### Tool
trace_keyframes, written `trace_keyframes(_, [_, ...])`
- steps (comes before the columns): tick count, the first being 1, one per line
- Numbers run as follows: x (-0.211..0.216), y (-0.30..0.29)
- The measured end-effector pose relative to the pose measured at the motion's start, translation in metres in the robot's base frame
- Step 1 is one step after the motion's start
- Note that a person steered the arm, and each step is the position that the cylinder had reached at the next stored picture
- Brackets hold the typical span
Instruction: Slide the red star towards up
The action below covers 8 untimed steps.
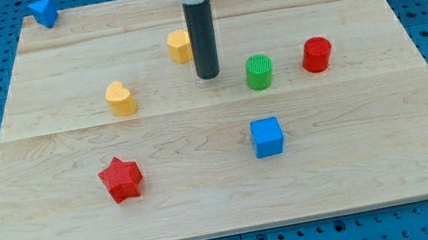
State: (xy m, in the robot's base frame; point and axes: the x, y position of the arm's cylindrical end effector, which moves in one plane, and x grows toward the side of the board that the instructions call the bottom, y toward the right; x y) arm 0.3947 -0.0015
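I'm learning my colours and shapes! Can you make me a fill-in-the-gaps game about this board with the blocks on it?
1. The red star lies near the view's bottom-____ corner of the board.
2. My tip rests between the yellow block and the ____ cylinder.
3. The block lying right of the green cylinder is coloured ____.
4. The block nearest the view's top-left corner of the board is coloured ____.

Missing words: left; green; red; blue
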Motion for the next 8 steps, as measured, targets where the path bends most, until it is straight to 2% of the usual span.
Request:
trace_keyframes(3, [0.065, 0.022])
trace_keyframes(6, [0.073, 0.022])
trace_keyframes(8, [0.138, 0.022])
